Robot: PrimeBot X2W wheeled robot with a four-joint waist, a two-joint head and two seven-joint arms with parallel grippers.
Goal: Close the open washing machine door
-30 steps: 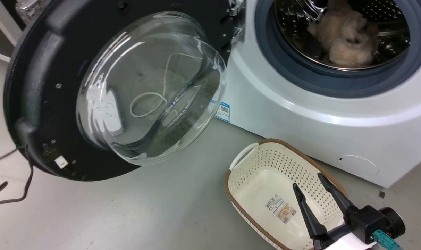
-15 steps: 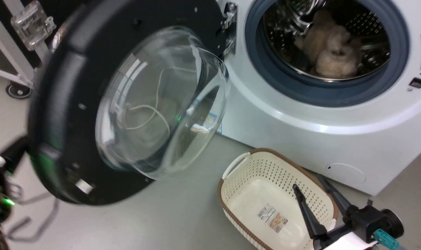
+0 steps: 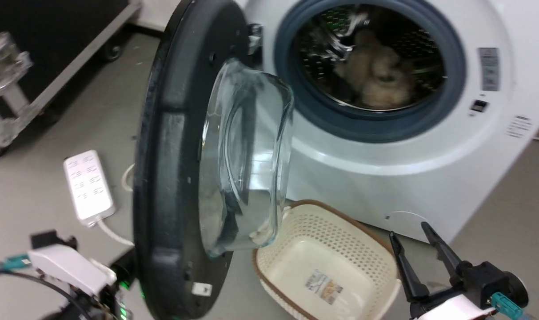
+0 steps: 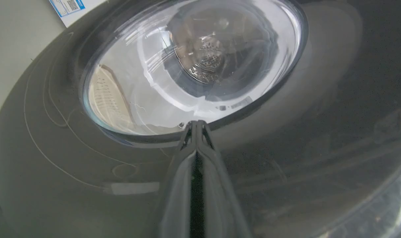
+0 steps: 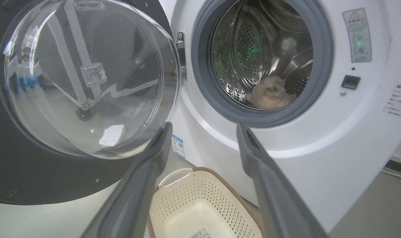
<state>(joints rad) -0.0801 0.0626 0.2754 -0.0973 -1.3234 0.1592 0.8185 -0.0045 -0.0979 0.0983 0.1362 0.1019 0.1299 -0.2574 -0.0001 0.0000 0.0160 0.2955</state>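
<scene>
The washing machine [image 3: 376,178] stands with its drum [image 3: 322,62] exposed (something fluffy [image 3: 376,80] inside). The washing machine door [image 3: 167,146] hangs half open above a cream basket [image 3: 336,226]. The left gripper [image 4: 196,123], fingers pressed together, meets the door's outer face; the right gripper [image 3: 408,230] gapes empty.

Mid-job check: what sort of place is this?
Probably a lab or workshop staged as a laundry corner: washing machine and laundry basket, yet a loose power strip and black wheeled case sit on bare grey floor.
</scene>
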